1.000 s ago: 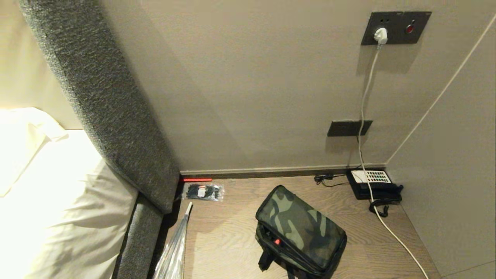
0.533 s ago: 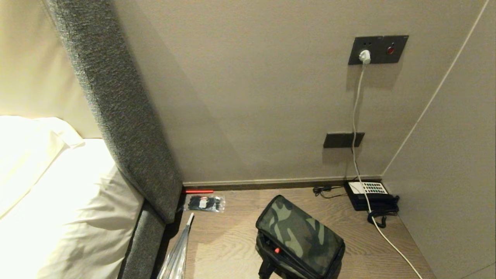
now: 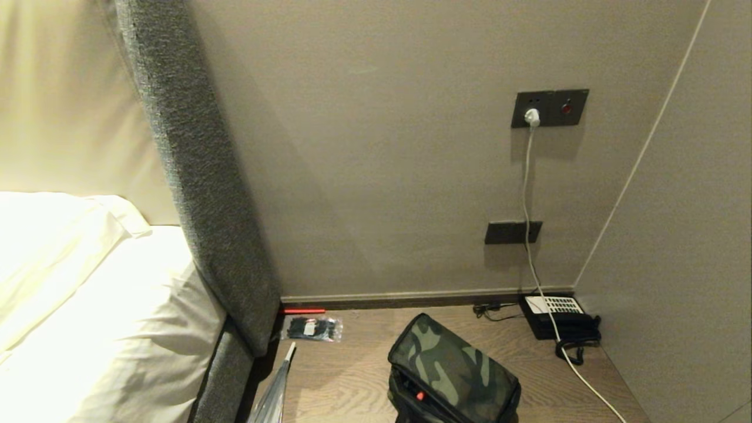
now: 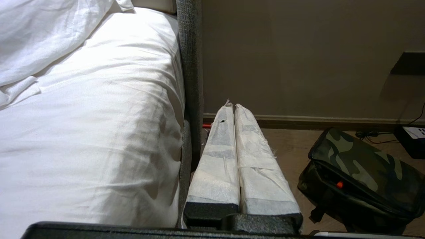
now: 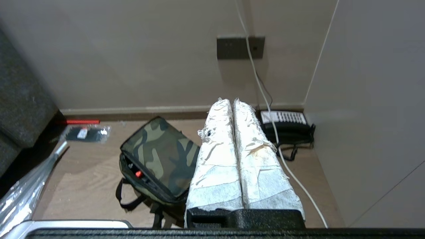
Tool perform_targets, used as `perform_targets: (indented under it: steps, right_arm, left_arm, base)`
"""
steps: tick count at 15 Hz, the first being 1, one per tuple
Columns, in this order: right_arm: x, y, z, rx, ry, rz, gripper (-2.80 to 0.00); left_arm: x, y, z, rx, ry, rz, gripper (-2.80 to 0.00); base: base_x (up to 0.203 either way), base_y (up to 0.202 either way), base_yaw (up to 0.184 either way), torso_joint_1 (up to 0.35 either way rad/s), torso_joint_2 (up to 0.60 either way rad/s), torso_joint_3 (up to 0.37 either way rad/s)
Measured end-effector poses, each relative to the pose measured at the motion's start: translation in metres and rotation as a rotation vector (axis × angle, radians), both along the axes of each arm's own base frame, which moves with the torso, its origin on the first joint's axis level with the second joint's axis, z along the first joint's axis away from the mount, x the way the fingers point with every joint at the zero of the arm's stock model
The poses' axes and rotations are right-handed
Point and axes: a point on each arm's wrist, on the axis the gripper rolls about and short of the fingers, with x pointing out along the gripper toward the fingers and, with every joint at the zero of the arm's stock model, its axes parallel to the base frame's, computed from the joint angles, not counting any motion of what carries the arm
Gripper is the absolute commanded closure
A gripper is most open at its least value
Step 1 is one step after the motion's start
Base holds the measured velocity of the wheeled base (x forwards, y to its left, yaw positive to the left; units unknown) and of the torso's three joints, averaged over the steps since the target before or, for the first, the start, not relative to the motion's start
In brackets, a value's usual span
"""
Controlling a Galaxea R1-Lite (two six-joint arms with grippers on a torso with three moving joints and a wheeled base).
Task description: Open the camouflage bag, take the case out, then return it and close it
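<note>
Both of your tape-wrapped end effectors, left end effector [image 4: 234,105] and right end effector [image 5: 232,100], are hanging closed and holding nothing above the wooden floor [image 3: 346,376], where the boxy green-black camouflage fabric bag [image 3: 455,370] is sitting near the black telephone with white keypad [image 3: 558,317].

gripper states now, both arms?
Left gripper: closed, empty, held above the floor beside the bed.
Right gripper: closed, empty, above the floor just right of the camouflage bag.
</note>
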Motion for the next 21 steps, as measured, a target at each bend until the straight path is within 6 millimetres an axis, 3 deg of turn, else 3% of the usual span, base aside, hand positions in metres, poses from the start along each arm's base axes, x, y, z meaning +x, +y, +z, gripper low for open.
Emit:
perform_targets:
  steps: [6, 21]
  right_arm:
    - [0.0000, 0.0000, 0.0000, 0.000, 0.000, 0.000, 0.00]
    - [0.0000, 0.0000, -0.0001, 0.013, 0.001, -0.001, 0.00]
  left_arm:
    - [0.0000, 0.0000, -0.0002, 0.008, 0.002, -0.002, 0.00]
    - [0.0000, 0.0000, -0.0001, 0.005, 0.001, -0.002, 0.00]
  base:
    - [0.000, 0.000, 0.000, 0.003, 0.00, 0.154]
    - [0.000, 0.000, 0.000, 0.000, 0.00, 0.002]
